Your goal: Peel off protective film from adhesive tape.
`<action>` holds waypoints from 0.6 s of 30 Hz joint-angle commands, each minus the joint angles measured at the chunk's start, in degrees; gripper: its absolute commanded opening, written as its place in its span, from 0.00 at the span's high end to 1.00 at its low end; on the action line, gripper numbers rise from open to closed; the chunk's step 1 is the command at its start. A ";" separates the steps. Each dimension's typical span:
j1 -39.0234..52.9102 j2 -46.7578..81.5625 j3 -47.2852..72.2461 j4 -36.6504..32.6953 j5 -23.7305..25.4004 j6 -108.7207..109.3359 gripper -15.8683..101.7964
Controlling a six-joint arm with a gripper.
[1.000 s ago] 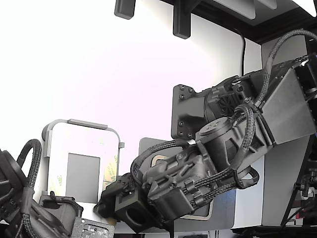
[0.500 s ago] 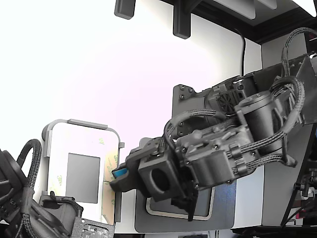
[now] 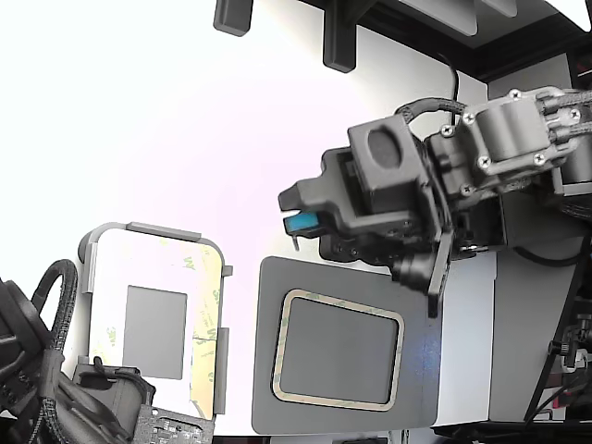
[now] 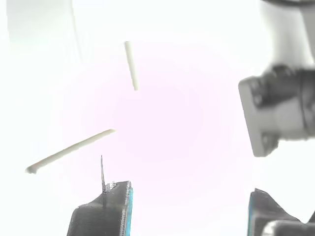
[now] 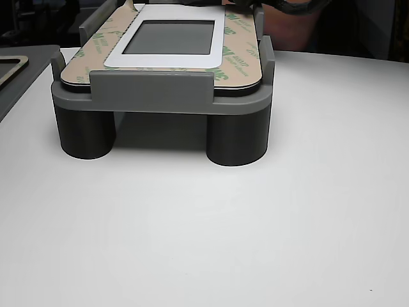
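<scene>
The white rounded panel (image 3: 157, 277) lies in a grey fixture (image 3: 153, 228) at the exterior view's lower left. Pale yellow-green protective film (image 3: 214, 301) with green marks runs along the panel's right edge. Below it tan film still covers the adhesive tape (image 3: 205, 370) strip. My gripper (image 3: 294, 216) hangs in the air, up and to the right of the panel and well clear of it. In the wrist view the gripper (image 4: 187, 192) is open, its blue-padded fingers (image 4: 106, 211) wide apart with nothing between them. Two pale narrow strips (image 4: 69, 150) (image 4: 131, 65) lie on the white surface below.
A grey plate (image 3: 268, 388) bearing a tan rounded-rectangle ring (image 3: 338, 301) lies right of the fixture. A second arm's dark cables (image 3: 46, 370) crowd the exterior view's lower left corner. The other view shows the fixture (image 5: 153, 89) on two round legs, green-marked film (image 5: 239, 45) along the panel's edges.
My gripper left the panel's lower right edge, rose and swung to the exterior view's right. The grey plate and ring, covered by the arm before, now show fully.
</scene>
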 commanded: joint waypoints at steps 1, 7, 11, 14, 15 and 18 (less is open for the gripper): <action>-9.14 7.21 2.64 -2.90 0.88 43.68 0.02; -14.77 16.88 16.00 -6.86 -0.97 59.41 0.02; -17.23 23.38 22.85 -6.86 -1.58 62.05 0.02; -18.54 24.35 26.72 -7.21 -2.37 61.70 0.02; -18.11 24.70 26.81 -7.12 -2.29 61.52 0.02; -18.02 24.87 26.89 -7.21 -2.02 61.70 0.02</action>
